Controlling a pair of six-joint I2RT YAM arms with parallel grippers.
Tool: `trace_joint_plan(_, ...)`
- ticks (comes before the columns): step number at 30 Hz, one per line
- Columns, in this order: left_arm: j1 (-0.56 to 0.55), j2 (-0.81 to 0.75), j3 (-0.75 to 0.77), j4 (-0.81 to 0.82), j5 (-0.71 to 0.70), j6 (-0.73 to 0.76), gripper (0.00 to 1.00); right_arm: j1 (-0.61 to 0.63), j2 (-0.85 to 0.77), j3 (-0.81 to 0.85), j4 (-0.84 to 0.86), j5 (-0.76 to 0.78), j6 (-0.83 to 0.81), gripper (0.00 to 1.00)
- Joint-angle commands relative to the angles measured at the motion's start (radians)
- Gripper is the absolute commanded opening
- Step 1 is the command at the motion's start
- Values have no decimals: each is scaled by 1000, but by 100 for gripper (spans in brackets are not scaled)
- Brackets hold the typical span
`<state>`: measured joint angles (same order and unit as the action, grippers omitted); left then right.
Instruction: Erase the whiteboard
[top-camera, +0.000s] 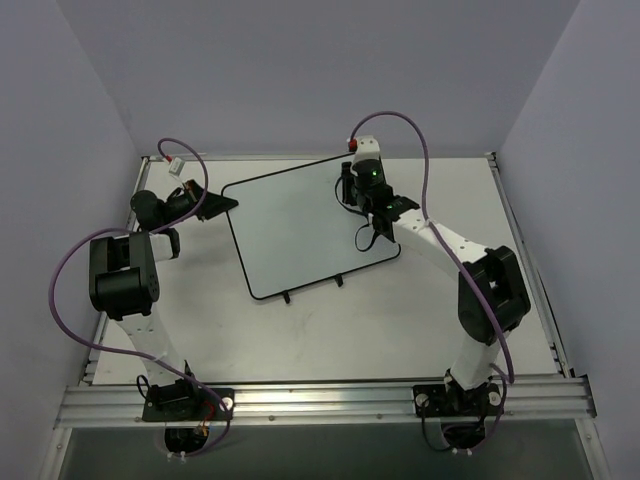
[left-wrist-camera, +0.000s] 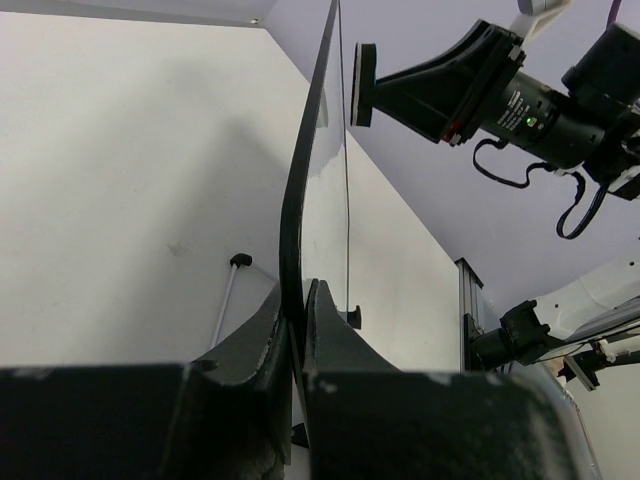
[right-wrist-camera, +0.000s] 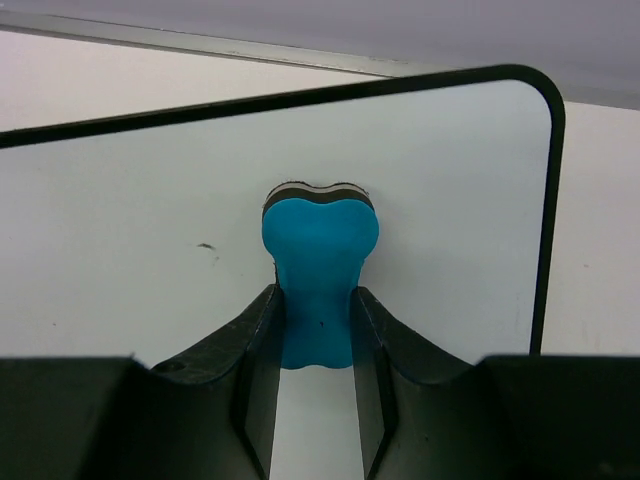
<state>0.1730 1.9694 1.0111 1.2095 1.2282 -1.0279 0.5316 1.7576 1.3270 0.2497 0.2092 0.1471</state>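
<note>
Both jaws are clamped. Left gripper (left-wrist-camera: 297, 300) pinches the whiteboard (top-camera: 300, 235) by its left edge, seen edge-on between the fingers. Right gripper (right-wrist-camera: 315, 292) pinches a blue eraser (right-wrist-camera: 320, 235), pad facing the whiteboard near its far right corner; contact unclear. Small dark mark (right-wrist-camera: 207, 247) just left of the eraser. Whiteboard sits skewed on the table (top-camera: 400, 320), feet (top-camera: 287, 297) toward the arms.

White whiteboard (top-camera: 300, 225) framed in black, blue eraser (right-wrist-camera: 318, 270) backed black
</note>
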Motion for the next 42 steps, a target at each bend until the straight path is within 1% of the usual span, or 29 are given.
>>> trace_joint_plan(1,22,-33,1,216,31,204,2,13,80,122,-71,-16,-41,0)
trace_joint_plan(4,23,-43,1,214,31,207,2,48,124,181,-98,-21,-46,0)
trace_joint_plan(11,25,-52,-3,200,31,216,2,148,184,248,-128,16,-53,0)
trace_joint_plan(16,25,-55,-3,197,31,221,2,168,175,238,-127,21,-55,0)
trace_joint_plan(19,25,-55,-5,197,31,221,2,147,174,235,-142,33,-63,0)
trace_joint_plan(21,25,-55,-5,197,31,221,2,93,181,248,-165,21,-61,0)
trace_joint_plan(23,25,-55,-5,196,30,221,2,61,204,290,-226,21,-70,0)
trace_joint_plan(25,25,-56,-5,193,31,226,2,27,215,311,-280,57,-75,0)
trace_joint_plan(28,26,-64,-5,157,30,247,2,21,183,273,-268,50,-64,0)
trace_joint_plan(30,28,-69,-5,144,31,256,2,51,166,250,-260,44,-58,0)
trace_joint_plan(34,28,-78,-5,118,34,278,2,204,155,224,-195,53,-38,0)
trace_joint_plan(38,28,-84,0,82,39,290,2,300,163,204,-147,41,-17,0)
trace_joint_plan(42,28,-93,3,48,40,308,4,349,168,209,-148,57,-18,0)
